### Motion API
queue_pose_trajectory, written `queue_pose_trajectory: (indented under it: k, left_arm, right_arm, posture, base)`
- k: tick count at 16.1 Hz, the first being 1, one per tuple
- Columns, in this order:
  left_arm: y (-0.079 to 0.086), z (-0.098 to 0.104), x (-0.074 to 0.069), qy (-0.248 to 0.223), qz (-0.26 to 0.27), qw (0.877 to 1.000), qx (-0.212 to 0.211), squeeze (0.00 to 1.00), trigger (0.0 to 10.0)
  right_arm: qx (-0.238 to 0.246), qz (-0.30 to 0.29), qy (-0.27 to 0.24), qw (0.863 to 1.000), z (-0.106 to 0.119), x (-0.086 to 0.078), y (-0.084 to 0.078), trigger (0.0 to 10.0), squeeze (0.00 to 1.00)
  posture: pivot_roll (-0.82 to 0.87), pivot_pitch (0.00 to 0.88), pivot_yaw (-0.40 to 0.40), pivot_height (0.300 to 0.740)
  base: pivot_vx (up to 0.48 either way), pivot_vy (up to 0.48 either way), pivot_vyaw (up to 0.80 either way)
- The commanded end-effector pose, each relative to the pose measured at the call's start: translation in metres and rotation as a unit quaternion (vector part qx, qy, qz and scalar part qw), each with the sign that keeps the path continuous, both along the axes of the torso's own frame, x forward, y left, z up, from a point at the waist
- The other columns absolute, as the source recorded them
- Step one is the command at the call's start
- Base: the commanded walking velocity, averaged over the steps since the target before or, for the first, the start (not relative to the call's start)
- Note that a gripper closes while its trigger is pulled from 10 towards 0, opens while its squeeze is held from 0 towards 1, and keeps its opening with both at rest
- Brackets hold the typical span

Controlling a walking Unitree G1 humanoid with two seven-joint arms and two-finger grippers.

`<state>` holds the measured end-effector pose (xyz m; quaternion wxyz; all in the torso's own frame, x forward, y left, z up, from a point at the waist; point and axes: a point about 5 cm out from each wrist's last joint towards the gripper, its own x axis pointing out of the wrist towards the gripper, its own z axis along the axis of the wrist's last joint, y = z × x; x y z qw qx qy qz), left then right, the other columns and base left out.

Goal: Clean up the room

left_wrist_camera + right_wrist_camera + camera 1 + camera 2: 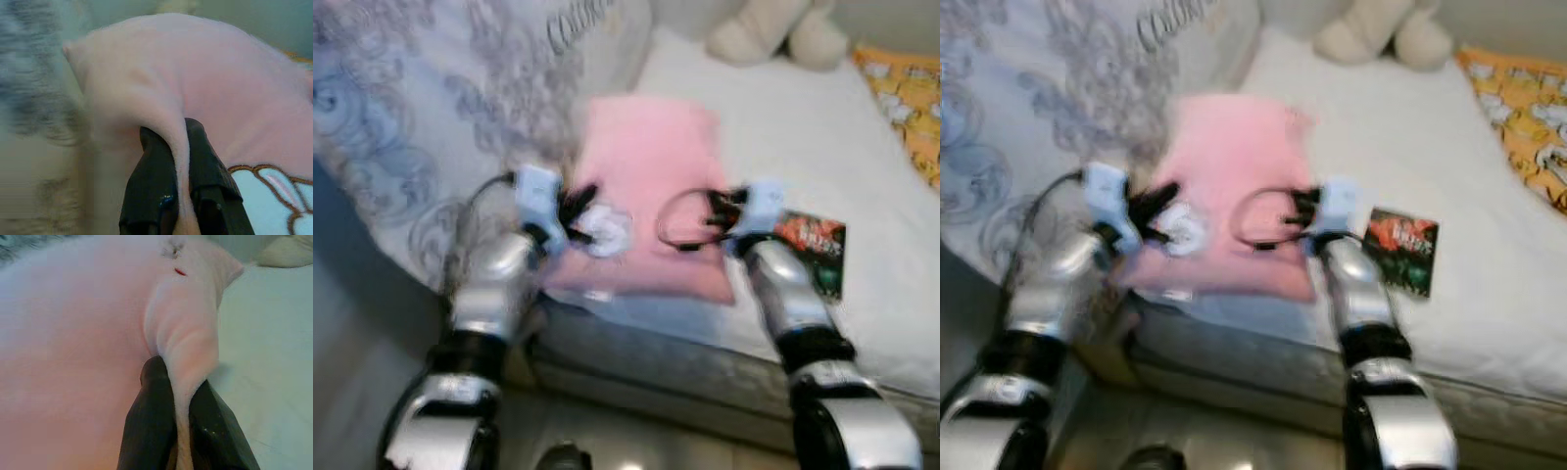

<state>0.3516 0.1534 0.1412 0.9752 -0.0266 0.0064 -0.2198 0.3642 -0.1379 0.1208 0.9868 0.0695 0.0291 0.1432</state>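
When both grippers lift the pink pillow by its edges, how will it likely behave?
The pink pillow is probably soft and light: fleece bunches where the left gripper and right gripper pinch it. It will likely sag in the middle. Slipping seems unlikely.

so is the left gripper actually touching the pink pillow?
Touching. In the left wrist view, the left gripper has a fold of the pink pillow pinched between its two black fingers.

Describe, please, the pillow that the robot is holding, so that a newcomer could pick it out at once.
On the white bed, by its near edge, lies a pink pillow beside the grey patterned duvet. The left gripper and the right gripper each pinch one of its edges. It is the only pink thing there, unlike the cream plush toy and the dark booklet.
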Motion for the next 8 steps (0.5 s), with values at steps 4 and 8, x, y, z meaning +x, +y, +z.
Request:
queue_pose_trajectory:
  k: [4,8]
  left_arm:
    - [0.008,0.021,0.011,-0.040,0.010,0.999,0.014,0.00,0.0]
    - [0.021,0.023,0.029,-0.023,0.019,0.999,0.042,0.00,0.0]
  right_arm:
    - [-0.004,-0.026,-0.033,0.999,0.023,0.012,-0.017,0.0,0.00]
    - [0.025,-0.038,-0.049,0.998,0.050,0.032,-0.015,0.0,0.00]
  posture:
    - [0.02,0.000,-0.004,0.740]
    - [0.00,0.023,-0.011,0.740]
  base:
    - [0.460,0.000,0.00]
    - [0.461,0.000,0.00]
